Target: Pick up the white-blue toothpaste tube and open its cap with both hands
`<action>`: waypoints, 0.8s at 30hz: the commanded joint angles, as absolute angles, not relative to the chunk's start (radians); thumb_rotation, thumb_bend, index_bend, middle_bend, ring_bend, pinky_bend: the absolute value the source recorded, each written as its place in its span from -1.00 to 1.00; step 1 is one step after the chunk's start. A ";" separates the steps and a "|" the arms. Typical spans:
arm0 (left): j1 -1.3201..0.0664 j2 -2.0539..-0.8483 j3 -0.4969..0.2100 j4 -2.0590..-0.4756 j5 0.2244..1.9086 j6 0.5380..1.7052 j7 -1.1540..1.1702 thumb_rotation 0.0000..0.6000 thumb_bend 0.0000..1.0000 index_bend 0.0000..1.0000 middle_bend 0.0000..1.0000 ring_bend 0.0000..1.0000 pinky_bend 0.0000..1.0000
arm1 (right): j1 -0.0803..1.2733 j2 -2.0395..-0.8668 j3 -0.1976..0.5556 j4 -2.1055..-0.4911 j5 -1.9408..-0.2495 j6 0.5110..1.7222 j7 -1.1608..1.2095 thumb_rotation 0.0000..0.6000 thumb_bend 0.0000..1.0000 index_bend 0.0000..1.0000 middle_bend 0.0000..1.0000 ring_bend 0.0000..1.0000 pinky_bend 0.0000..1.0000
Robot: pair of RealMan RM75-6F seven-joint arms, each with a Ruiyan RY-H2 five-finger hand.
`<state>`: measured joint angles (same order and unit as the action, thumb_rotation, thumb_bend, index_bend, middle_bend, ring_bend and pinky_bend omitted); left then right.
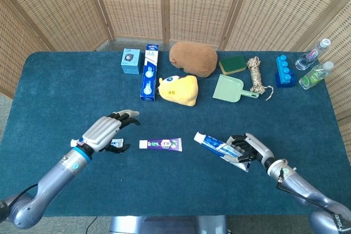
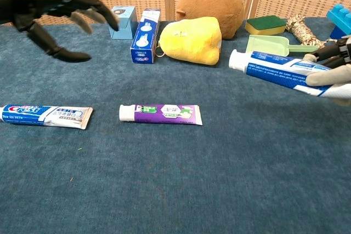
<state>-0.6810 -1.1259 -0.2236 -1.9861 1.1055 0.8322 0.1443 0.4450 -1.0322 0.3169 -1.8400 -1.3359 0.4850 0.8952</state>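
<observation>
The chest view is showing the white-blue toothpaste tube [image 2: 277, 69] lifted clear of the dark blue carpeted bench [image 2: 219, 179], which the head view is not making plain. The right hand [image 1: 249, 149] is gripping its flat tail, white cap pointing left. The left hand [image 1: 107, 130] is hovering with fingers spread, holding nothing, above a glossy blue-red tube [image 2: 46, 114]. A purple tube [image 1: 160, 144] is lying between.

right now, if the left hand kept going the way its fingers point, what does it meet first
Likely the cap of the white-blue toothpaste tube held up by the right hand. The left hand is open above the table; depth is unclear.
</observation>
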 commanded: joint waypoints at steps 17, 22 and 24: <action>-0.871 -1.240 -0.265 -1.904 1.065 0.723 0.120 1.00 -0.43 -0.55 -0.80 -0.89 -0.63 | 0.503 -1.036 0.284 -1.878 -1.358 0.490 1.016 1.00 -0.06 0.93 0.57 0.44 0.37; -0.883 -1.283 -0.255 -1.875 1.119 0.750 0.112 1.00 -0.43 -0.57 -0.83 -0.93 -0.64 | 0.525 -1.042 0.279 -1.888 -1.376 0.478 1.065 1.00 -0.05 0.93 0.57 0.44 0.37; -0.886 -1.298 -0.252 -1.862 1.140 0.758 0.104 1.00 -0.42 -0.58 -0.84 -0.96 -0.64 | 0.532 -1.044 0.277 -1.891 -1.386 0.475 1.084 1.00 -0.05 0.93 0.57 0.44 0.37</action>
<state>-0.8819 -1.2861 -0.2558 -1.8724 1.1266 0.7499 0.1106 0.5258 -1.0420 0.2794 -1.8874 -1.3789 0.4786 1.0748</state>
